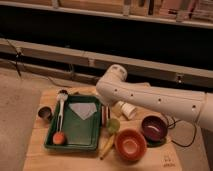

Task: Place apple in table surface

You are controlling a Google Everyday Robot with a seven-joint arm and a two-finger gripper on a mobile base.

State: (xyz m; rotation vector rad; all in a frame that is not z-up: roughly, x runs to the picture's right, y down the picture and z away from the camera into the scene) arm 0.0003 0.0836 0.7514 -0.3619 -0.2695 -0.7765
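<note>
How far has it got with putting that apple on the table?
Nothing looks done yet: the apple lies in the green tray, front-left corner, not on the table surface. The gripper hangs by the tray's right edge, away from the apple. Reaching, grasping and setting it down remain.
</note>
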